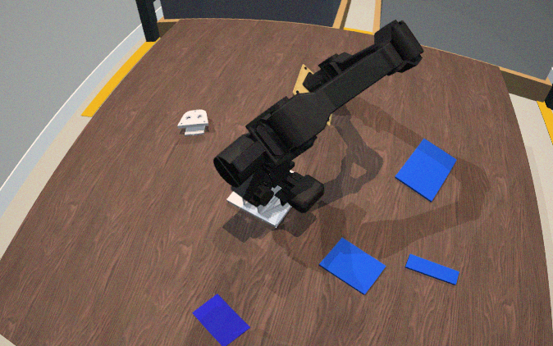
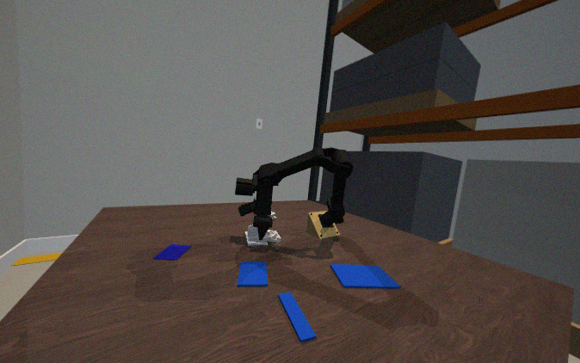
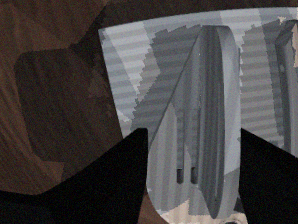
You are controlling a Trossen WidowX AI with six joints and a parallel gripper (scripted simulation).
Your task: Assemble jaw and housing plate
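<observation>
My gripper (image 1: 281,199) (image 3: 189,137) points down over the white base (image 1: 271,220) (image 2: 256,243) (image 3: 122,47) and is shut on a pale grey jaw (image 3: 212,95). The jaw stands up between the fingers, low over the base. Whether it sits down on its pin is hidden. Another raised grey part (image 3: 287,85), probably the other jaw, is cut off at the right edge of the wrist view. The gear teeth and pins cannot be made out. The white housing plate (image 1: 194,118) lies apart from the base, to its upper left in the top view; two small holes show in it.
Blue plates (image 1: 427,170) (image 1: 353,266) (image 2: 252,273) (image 2: 366,276) and a blue strip (image 1: 431,269) (image 2: 297,317) lie on the table. A darker blue plate (image 1: 221,320) (image 2: 172,252) lies apart from them. A yellowish wedge (image 1: 303,79) (image 2: 315,224) stands by the arm's base.
</observation>
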